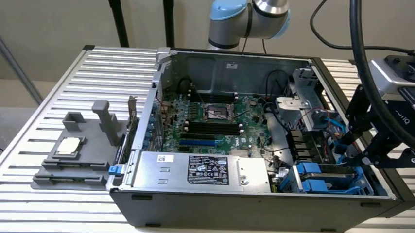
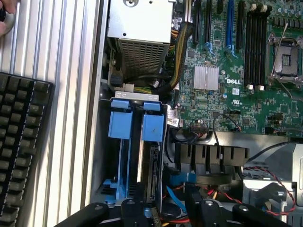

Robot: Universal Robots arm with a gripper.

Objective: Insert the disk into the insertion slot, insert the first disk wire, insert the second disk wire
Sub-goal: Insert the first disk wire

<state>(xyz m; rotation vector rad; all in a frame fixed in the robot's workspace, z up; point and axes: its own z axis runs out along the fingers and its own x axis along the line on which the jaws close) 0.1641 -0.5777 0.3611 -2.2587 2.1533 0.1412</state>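
At the lower left of the exterior view a grey holder (image 1: 65, 167) sits on the slatted desk (image 1: 84, 92), and the labelled power supply (image 1: 201, 170) lies at the lower middle, inside the open computer case (image 1: 259, 208). At the lower right, the insertion slot (image 1: 332, 180) appears to have the disk (image 2: 152, 182) already seated on edge. Its long axis runs straight toward the end effector (image 1: 364, 156), which hangs just above the slot's right-hand end; whether it is wide or narrow I cannot tell.
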